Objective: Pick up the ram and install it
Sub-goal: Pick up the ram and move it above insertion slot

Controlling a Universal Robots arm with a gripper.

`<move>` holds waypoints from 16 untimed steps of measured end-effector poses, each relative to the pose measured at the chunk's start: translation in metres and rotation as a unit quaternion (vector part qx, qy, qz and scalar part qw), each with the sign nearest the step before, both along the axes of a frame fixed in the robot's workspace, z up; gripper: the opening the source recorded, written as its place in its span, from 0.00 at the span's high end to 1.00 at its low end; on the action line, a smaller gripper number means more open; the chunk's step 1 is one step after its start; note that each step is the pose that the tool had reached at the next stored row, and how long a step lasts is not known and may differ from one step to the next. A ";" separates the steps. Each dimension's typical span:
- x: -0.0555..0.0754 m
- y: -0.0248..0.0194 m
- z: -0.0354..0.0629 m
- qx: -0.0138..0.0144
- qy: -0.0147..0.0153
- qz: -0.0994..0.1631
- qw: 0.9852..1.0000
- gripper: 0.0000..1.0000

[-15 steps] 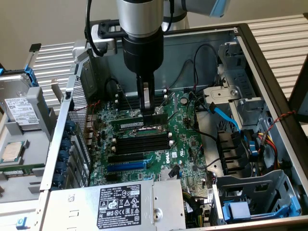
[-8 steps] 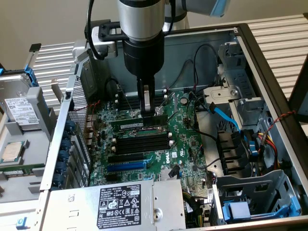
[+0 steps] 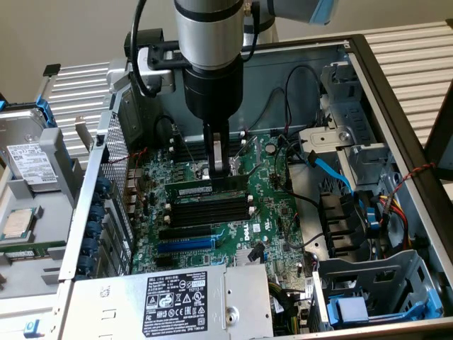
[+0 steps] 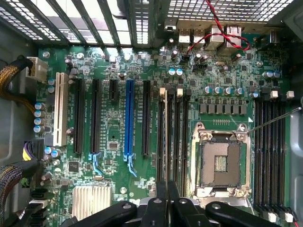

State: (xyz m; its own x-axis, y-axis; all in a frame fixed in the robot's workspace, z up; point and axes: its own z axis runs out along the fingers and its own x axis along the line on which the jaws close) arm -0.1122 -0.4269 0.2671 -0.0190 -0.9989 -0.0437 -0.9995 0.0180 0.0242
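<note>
Clamped on the ram (image 3: 195, 190) with the gripper (image 3: 219, 170) at centre frame, over the memory slots (image 3: 212, 210). Risk of skewed seating or a flexed board if pressed off-line.

Arm (image 3: 209, 49) upright, reaching straight down, claw (image 3: 218, 170) pinched narrow on ram (image 3: 198, 188)

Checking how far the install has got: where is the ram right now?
In the exterior view the ram stands on edge mid-motherboard, held by the gripper, right beside the empty black slots.
</note>
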 end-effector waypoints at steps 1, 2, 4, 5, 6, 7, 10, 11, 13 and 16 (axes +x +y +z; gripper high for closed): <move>0.000 0.0000 -0.0015 0.000 0.000 0.000 1.000 0.88; 0.000 0.0000 -0.0028 0.000 0.000 -0.001 1.000 0.88; 0.000 0.0000 -0.0053 -0.002 0.000 -0.002 1.000 0.88; 0.000 0.0000 -0.0063 -0.002 0.000 -0.002 1.000 0.88; 0.000 0.0000 -0.0069 -0.003 0.000 -0.002 1.000 0.88; 0.001 0.0000 -0.0074 -0.003 0.000 -0.002 1.000 0.88; 0.001 0.0008 -0.0101 -0.007 0.000 -0.003 1.000 0.88; 0.001 0.0011 -0.0111 -0.008 0.000 -0.003 1.000 0.88; 0.001 0.0016 -0.0124 -0.009 0.000 -0.003 1.000 0.88; 0.001 0.0030 -0.0134 -0.010 -0.001 -0.005 1.000 0.88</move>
State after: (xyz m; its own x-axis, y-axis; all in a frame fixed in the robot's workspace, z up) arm -0.1115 -0.4240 0.2537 -0.0280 -0.9993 -0.0241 -0.9994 0.0274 0.0222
